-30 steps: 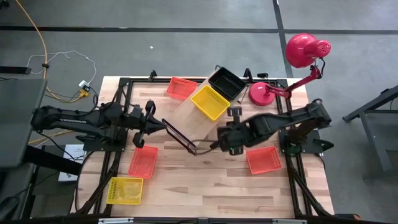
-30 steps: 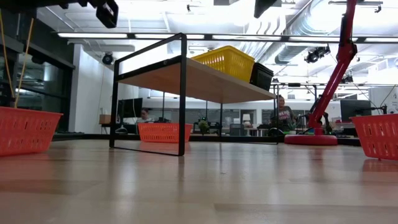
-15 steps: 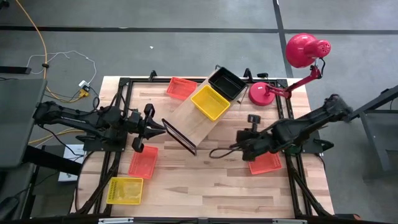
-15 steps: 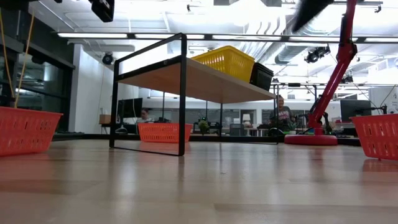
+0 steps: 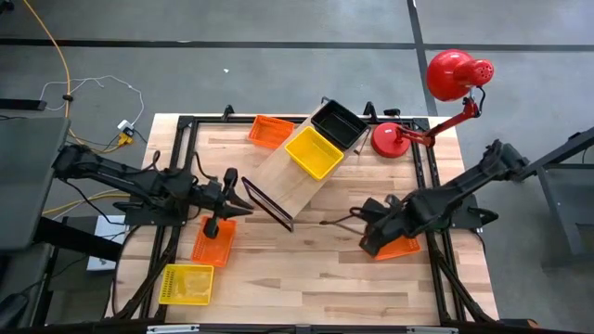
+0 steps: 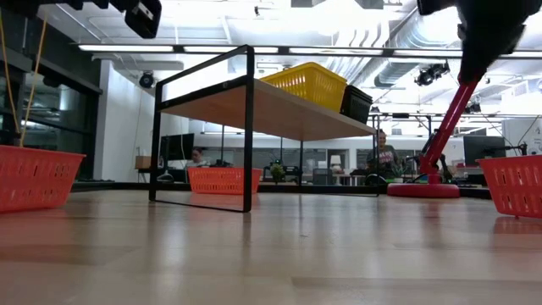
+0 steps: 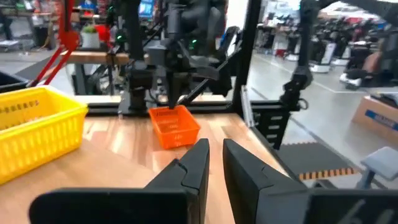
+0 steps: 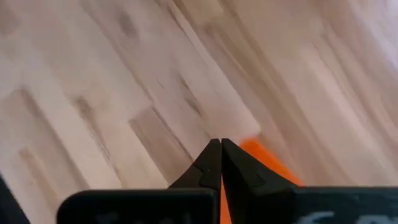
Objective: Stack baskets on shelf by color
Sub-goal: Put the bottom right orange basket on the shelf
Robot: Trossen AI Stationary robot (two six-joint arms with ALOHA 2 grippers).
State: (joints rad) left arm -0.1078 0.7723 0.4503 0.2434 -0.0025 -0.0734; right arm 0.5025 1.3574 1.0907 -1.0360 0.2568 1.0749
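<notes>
Wood-plank tabletop (image 5: 306, 269), shelf (image 5: 290, 176), red lamp (image 5: 450, 76)

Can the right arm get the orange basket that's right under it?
Probably yes. The right gripper hangs over the near edge of the orange basket on the table, with nothing lying between them. Its fingers are shut, though, so they would have to open first.

Pale wood-plank worktop (image 5: 306, 269); light-wood shelf (image 5: 286, 176) with black wire frame. Mesh baskets: yellow (image 5: 313, 153) and black (image 5: 338, 123) on the shelf, orange (image 5: 271, 131), orange (image 5: 213, 240), orange (image 5: 401, 248), yellow (image 5: 187, 284). Red lamp (image 5: 450, 74). Dark arms.
</notes>
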